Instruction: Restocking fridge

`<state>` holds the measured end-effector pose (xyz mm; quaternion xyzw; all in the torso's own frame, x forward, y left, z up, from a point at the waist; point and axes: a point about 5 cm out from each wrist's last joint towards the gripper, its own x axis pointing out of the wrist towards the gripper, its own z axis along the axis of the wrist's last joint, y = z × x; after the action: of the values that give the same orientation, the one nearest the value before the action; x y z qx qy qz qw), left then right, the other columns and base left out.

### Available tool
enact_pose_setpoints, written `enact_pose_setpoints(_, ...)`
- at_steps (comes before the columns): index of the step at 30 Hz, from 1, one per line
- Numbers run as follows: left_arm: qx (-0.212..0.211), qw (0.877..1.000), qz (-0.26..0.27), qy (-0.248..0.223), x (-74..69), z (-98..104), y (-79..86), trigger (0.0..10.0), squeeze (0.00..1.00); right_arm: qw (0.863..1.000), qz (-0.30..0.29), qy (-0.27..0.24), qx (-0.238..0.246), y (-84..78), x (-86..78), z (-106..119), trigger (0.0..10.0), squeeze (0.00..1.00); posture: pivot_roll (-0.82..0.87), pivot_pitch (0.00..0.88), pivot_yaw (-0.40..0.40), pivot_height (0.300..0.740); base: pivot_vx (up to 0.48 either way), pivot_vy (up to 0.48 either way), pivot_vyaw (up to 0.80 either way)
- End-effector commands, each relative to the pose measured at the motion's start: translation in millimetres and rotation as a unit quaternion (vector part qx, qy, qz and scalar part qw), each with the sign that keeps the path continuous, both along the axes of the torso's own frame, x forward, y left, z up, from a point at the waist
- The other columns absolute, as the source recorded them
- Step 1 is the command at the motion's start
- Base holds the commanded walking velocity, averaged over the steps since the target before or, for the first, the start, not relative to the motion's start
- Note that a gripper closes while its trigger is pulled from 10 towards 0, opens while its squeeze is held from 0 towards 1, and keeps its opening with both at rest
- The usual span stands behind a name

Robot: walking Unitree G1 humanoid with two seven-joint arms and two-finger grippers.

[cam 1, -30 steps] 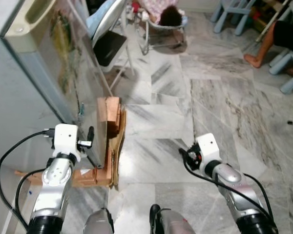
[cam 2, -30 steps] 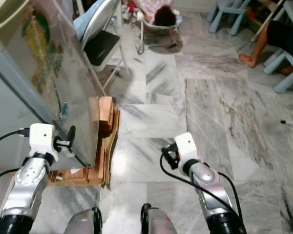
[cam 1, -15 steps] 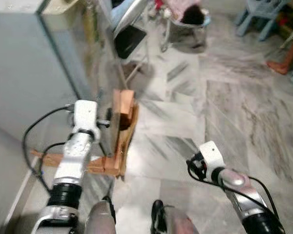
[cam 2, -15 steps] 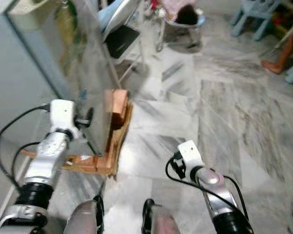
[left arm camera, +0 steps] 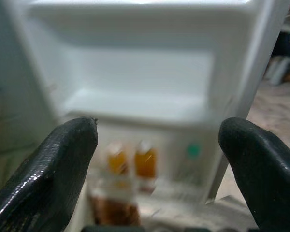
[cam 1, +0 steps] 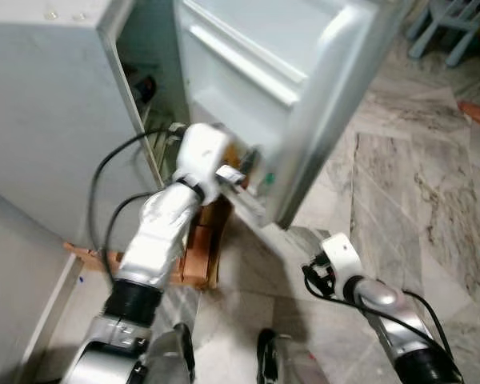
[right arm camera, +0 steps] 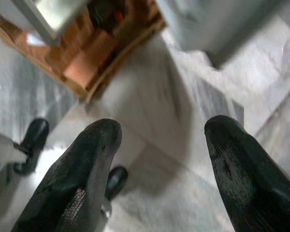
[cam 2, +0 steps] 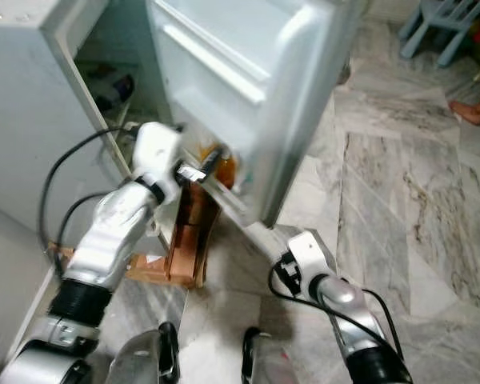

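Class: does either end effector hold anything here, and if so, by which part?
Nothing is held: left end effector is open toward the white fridge door; right end effector is open above the floor.

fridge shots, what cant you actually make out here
- Fridge interior: mostly hidden behind the open door in the eye views; shelf contents dark, unreadable.
- Two orange bottles in the door: blurred in the left wrist view, labels illegible.
- Left pincer: its fingertips are lost against the door's edge in the eye views.
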<state>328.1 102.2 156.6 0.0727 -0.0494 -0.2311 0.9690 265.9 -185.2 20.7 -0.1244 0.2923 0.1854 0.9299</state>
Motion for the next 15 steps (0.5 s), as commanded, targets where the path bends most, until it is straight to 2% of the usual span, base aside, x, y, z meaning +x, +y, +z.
enact_pose_setpoints(1, -0.001, 1.0, 0.015, -0.003, -7.7, -2.5, 9.1, 10.0, 0.0, 1.0, 0.001, -0.014, 0.005, 1.5, 0.3, 1.5, 10.0, 0.0, 0.07, 0.171, -0.062, 0.74, 0.0, 0.0, 0.0)
enact_pose_setpoints(5, -0.015, 0.998, 0.054, 0.034, -20.3, -23.5, 27.3, 10.0, 0.0, 0.999, 0.006, -0.038, 0.003, 5.0, 1.7, 6.8, 10.0, 0.0, 0.06, 0.176, -0.052, 0.74, 0.0, -0.419, 0.0)
enact_pose_setpoints(6, -0.033, 0.995, 0.078, 0.047, -29.3, -31.6, 37.9, 10.0, 0.0, 0.999, 0.012, -0.047, 0.004, 6.6, 1.3, 8.6, 10.0, 0.0, 0.05, 0.176, -0.045, 0.74, 0.0, -0.345, 0.0)
enact_pose_setpoints(8, -0.044, 0.993, 0.092, 0.057, -37.8, -38.4, 44.8, 10.0, 0.0, 0.999, 0.014, -0.05, 0.006, 6.4, 0.3, 9.2, 10.0, 0.0, 0.04, 0.178, -0.043, 0.74, 0.0, -0.469, 0.0)
enact_pose_setpoints(12, -0.045, 0.99, 0.107, 0.078, -56.3, -50.9, 51.3, 10.0, 0.0, 0.999, 0.005, -0.051, 0.009, 4.4, -1.9, 8.9, 10.0, 0.0, 0.04, 0.179, -0.044, 0.74, 0.0, -0.468, 0.0)
enact_pose_setpoints(15, -0.039, 0.991, 0.097, 0.086, -61.5, -53.5, 50.4, 10.0, 0.0, 0.999, 0.006, -0.054, 0.008, 4.4, -2.0, 9.2, 10.0, 0.0, 0.04, 0.18, -0.043, 0.74, 0.0, -0.46, 0.0)
